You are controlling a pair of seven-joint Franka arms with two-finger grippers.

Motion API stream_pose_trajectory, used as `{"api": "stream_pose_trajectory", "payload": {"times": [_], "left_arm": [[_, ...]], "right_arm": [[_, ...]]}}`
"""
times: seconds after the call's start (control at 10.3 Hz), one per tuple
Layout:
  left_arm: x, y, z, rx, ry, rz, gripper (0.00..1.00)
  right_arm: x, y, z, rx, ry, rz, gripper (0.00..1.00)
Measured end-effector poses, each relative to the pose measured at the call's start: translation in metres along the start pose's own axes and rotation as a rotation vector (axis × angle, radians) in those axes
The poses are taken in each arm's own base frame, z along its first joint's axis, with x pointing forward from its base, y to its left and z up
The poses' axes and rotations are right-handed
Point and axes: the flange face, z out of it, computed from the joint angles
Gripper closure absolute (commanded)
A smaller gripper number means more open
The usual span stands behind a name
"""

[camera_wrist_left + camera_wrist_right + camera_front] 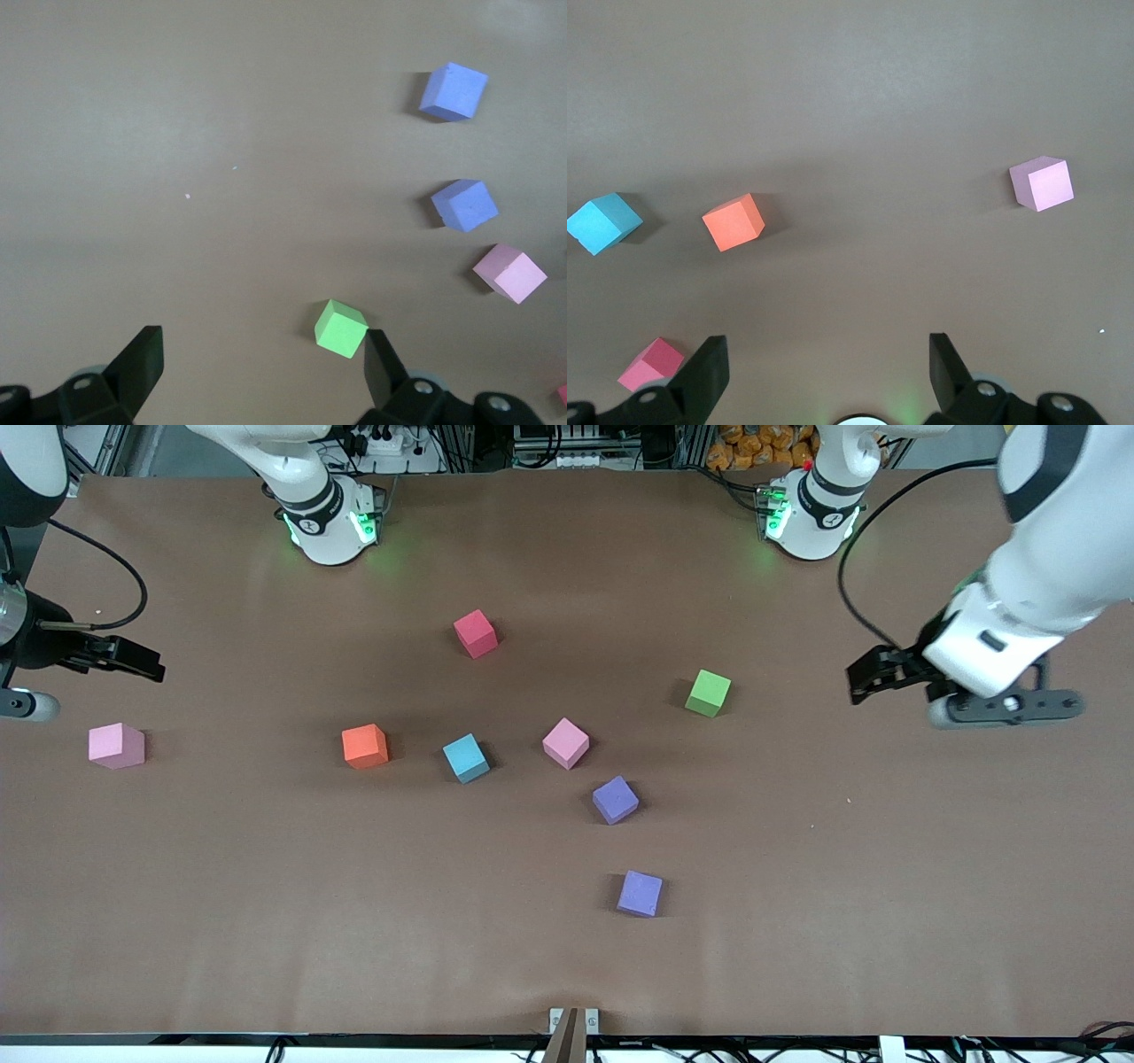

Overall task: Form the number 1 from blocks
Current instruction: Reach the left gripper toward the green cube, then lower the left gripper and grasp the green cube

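Fingers (146, 363) wide apart, empty-handed.

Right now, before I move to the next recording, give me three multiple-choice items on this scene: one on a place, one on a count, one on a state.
1. Which block lies nearest the front camera?
A. red block
B. green block
C. a purple block

2. How many blocks are on the table?
A. five
B. eight
C. nine

3. How do the two grippers stand?
A. both open and empty
B. both shut on blocks
C. one open, one holding a block

Answers:
1. C: one purple block lies lowest in the front view, below the other purple block.
2. B: red, green, orange, light blue, two pink and two purple.
3. A: the left gripper and right gripper show spread fingers with nothing between them.
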Motion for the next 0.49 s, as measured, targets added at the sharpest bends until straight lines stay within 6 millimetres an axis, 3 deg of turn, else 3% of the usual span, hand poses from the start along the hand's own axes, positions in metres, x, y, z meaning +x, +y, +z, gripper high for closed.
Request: {"api": "stream_pose_trajectory", "payload": {"times": [0.29,0.49], "left_arm": [[-0.004,0.058,0.042,0.018,-0.06,0.076,0.0],[-0.002,0.084,0.077,0.03,-0.1,0.112,0.0]], "right_arm": [[0.0,0.001,0.001,0.0,-0.003,0.002,0.0],[0.001,0.005,0.003,0.001,-0.007,0.004,0.0]]}}
